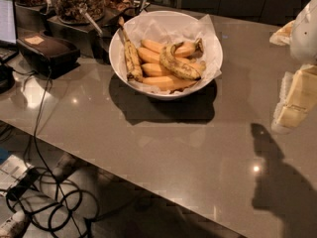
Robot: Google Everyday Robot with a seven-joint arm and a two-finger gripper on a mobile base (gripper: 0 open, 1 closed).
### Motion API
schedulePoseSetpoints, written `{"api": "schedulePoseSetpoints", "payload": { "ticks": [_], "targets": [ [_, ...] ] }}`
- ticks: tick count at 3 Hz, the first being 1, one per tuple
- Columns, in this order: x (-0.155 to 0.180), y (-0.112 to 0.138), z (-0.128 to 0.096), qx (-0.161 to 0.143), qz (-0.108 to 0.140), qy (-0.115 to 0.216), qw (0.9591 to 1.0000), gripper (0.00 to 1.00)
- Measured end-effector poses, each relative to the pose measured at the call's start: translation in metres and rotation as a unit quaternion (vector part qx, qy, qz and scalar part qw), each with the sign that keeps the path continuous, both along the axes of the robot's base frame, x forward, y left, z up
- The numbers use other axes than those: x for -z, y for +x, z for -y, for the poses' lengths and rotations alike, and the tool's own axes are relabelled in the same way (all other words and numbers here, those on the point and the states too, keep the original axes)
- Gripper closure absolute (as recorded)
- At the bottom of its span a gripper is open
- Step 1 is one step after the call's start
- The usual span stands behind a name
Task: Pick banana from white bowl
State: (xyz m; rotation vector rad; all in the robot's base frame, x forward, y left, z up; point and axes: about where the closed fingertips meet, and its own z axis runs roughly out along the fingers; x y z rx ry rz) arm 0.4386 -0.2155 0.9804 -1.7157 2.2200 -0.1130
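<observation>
Far to the left of the white bowl sits a black box on the table. Black wires hang down below the table edge there. Behind the bowl and a bit to its left stands a clear jar full of brown bits (nuts, maybe).

The bowl is big and round and sits near the back of the table. Crumpled white paper lines it. On the left side of the bowl lies a thin, dark-streaked banana with a long stem pointing up and back. In the middle are smooth orange-yellow bananas lying side by side. On top of them, toward the right side of the bowl, rests the banana, the plump curved one with lots of brown spots. It touches the smooth ones under it.

Well to the right of the bowl, at the very edge of view, hangs the hand, pale and cream-coloured, above the table. It is far from the banana and not touching it. The hand is apart. In front of the bowl and off to the right, the hand's dark shadow falls on the table.
</observation>
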Motion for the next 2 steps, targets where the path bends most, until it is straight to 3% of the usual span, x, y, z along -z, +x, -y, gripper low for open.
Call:
{"api": "schedulePoseSetpoints", "payload": {
  "ticks": [1, 2],
  "targets": [
    [-0.001, 0.0, -0.001, 0.001, 0.002, 0.0, 1.0, 0.0],
    [0.01, 0.008, -0.014, 0.002, 0.027, -0.042, 0.9987, 0.0]
  ]
}}
